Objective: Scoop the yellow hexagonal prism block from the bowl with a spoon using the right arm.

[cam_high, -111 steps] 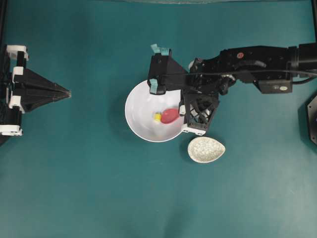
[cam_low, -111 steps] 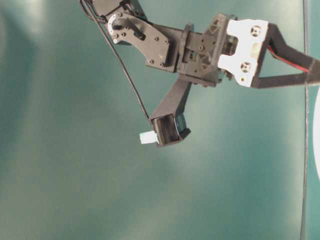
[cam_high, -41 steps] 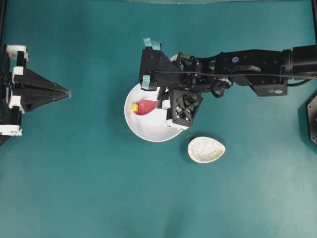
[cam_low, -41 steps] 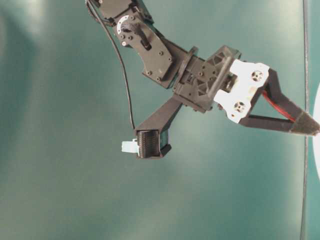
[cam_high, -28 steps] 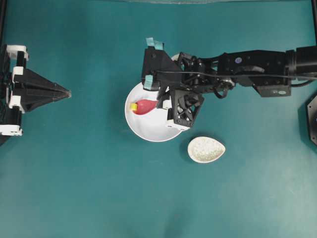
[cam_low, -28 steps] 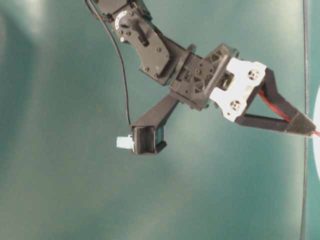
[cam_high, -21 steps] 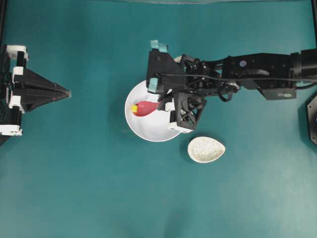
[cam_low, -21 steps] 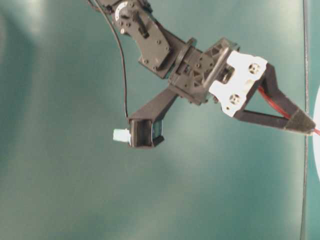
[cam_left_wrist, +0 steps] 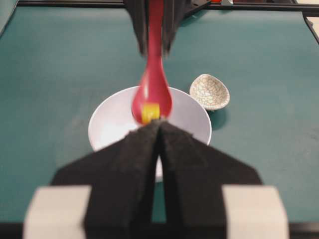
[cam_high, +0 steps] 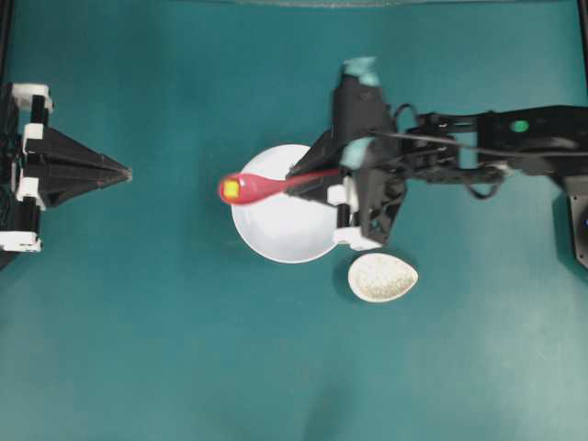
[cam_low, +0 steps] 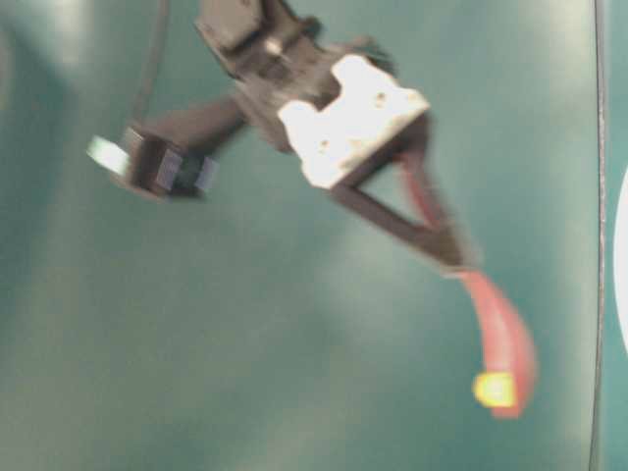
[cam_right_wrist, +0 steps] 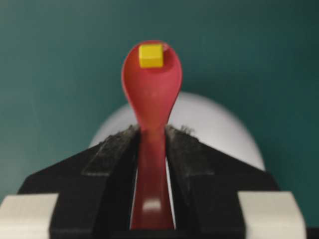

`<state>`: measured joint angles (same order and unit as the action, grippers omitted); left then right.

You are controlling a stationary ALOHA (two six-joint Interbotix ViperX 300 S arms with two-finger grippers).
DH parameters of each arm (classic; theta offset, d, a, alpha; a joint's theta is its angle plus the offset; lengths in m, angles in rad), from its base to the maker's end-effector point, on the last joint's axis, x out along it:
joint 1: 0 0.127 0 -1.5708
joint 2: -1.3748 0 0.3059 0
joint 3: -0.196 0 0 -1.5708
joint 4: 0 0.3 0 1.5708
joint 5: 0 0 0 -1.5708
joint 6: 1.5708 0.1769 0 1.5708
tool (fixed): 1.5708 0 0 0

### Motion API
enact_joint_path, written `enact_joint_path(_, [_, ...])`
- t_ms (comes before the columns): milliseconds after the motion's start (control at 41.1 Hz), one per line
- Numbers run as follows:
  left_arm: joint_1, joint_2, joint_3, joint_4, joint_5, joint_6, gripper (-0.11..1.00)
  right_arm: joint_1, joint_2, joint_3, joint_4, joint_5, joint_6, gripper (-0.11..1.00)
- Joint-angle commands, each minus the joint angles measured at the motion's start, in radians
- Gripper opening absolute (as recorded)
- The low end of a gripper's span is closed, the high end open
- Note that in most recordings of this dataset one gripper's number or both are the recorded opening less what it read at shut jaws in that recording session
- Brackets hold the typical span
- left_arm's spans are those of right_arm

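The glossy pink-red spoon [cam_high: 262, 186] is lifted level, its scoop hanging past the left rim of the white bowl [cam_high: 280, 234]. The yellow hexagonal prism block [cam_high: 231, 189] lies in the scoop near its tip, also seen as the block [cam_right_wrist: 151, 55] and the block [cam_low: 494, 390]. My right gripper [cam_high: 303, 180] is shut on the spoon's handle; in the right wrist view the gripper [cam_right_wrist: 152, 132] pinches the spoon [cam_right_wrist: 152, 89] above the bowl [cam_right_wrist: 219, 129]. My left gripper [cam_high: 127, 172] rests shut and empty at the far left, facing the spoon [cam_left_wrist: 152, 92] and the bowl [cam_left_wrist: 112, 124].
A small speckled beige dish [cam_high: 382, 277] sits just right of and below the bowl, under the right wrist. The right arm [cam_high: 478, 147] stretches in from the right edge. Teal tabletop [cam_high: 184, 349] surrounds everything.
The right arm has risen, lifting the spoon out of the bowl with the yellow block in its scoop. The left arm has stayed still.
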<state>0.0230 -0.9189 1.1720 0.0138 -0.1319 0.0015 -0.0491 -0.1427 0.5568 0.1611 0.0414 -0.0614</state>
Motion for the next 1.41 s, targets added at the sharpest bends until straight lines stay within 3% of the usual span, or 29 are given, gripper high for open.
enact_joint_path(0, [0.002, 0.008, -0.015, 0.003, -0.011, -0.005, -0.01, 0.002, -0.092, 0.017, 0.002, -0.100, -0.002, 0.24])
enact_joint_path(170, [0.002, 0.006, -0.015, 0.003, -0.011, -0.011, -0.01, 0.003, -0.210, 0.087, 0.002, -0.215, 0.000, 0.24])
enact_joint_path(340, [0.002, 0.005, -0.015, 0.002, -0.012, -0.011, -0.01, 0.002, -0.279, 0.138, 0.003, -0.238, 0.003, 0.24])
enact_joint_path(1385, [0.002, -0.002, -0.015, 0.003, 0.000, -0.009, -0.01, 0.003, -0.284, 0.140, 0.005, -0.235, 0.003, 0.24])
